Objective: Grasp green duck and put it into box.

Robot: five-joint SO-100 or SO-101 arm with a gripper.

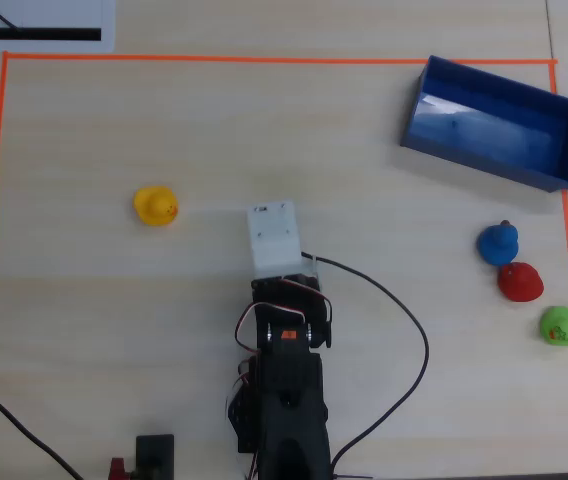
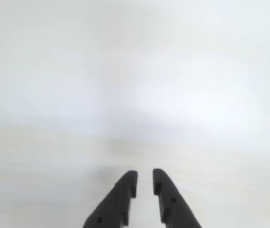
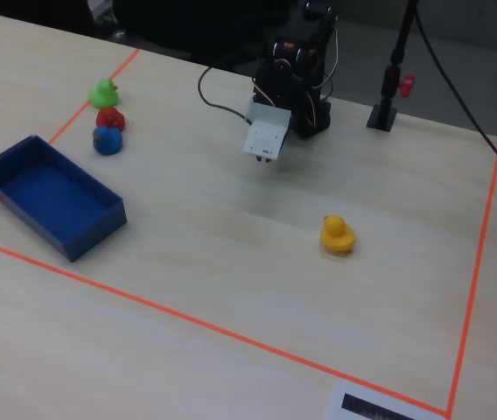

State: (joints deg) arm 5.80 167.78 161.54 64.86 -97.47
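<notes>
The green duck [image 1: 562,325] sits at the right edge of the taped area in the overhead view and at the far left in the fixed view [image 3: 103,91]. The blue box [image 1: 484,165] lies empty at the upper right, a short way from the duck; in the fixed view the box [image 3: 91,232] is at the left. My gripper [image 2: 144,173] hangs over bare table near the arm's base, far from both. Its jaws stand a narrow gap apart with nothing between them. In the overhead view a white wrist block [image 1: 272,238] hides the fingers.
A red duck [image 1: 519,282] and a blue duck [image 1: 498,243] stand in a row between the green duck and the box. A yellow duck [image 1: 155,206] sits alone at the left. Orange tape [image 1: 264,58] frames the work area. A black cable [image 1: 404,320] loops right of the arm.
</notes>
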